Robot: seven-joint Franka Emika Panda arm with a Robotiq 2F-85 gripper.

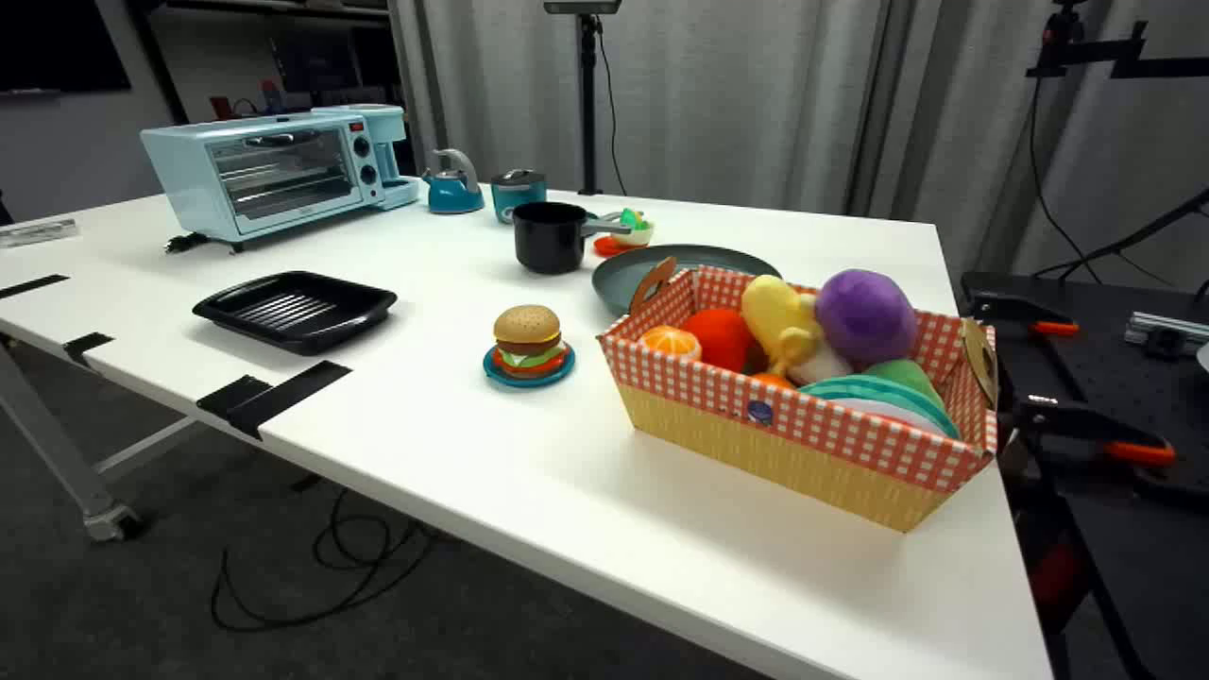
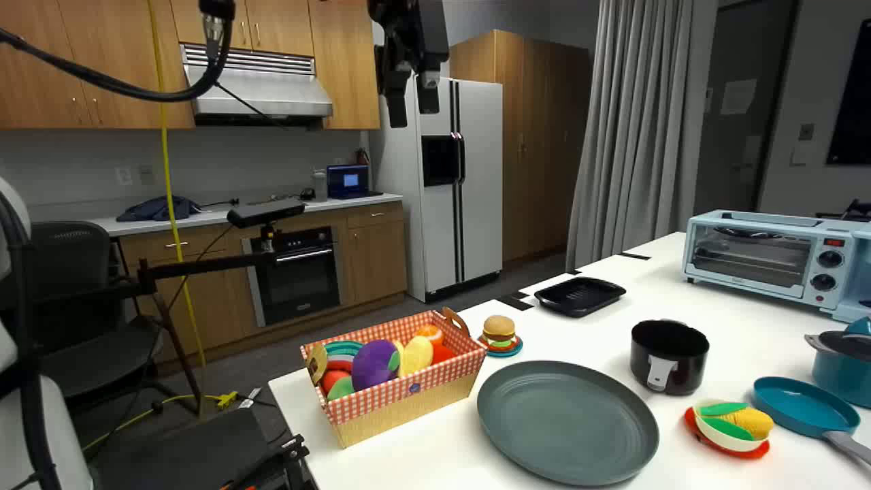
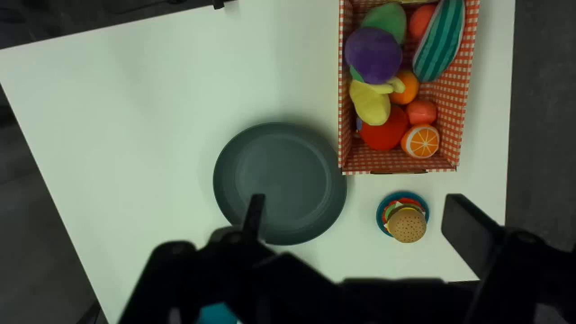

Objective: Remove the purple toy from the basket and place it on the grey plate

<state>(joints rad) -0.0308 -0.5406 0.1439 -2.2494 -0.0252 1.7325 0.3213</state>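
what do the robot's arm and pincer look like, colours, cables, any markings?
The black, angular, hard-looking pincer has two blocky fingers. The smooth, white, rounded casing edging an exterior view is probably the arm; a thick black cable runs down it. No markings are legible.

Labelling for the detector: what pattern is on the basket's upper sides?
Basket: red-and-white check, shows best in an exterior view.

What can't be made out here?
Purple toy: lower part hidden by the basket in an exterior view.
One basket end: cut off by the wrist view's top edge.
Grey plate: partly behind the basket in an exterior view.
Basket badge: markings too small in both exterior views.
Teal thing, wrist view: the gripper and bottom edge hide its shape.
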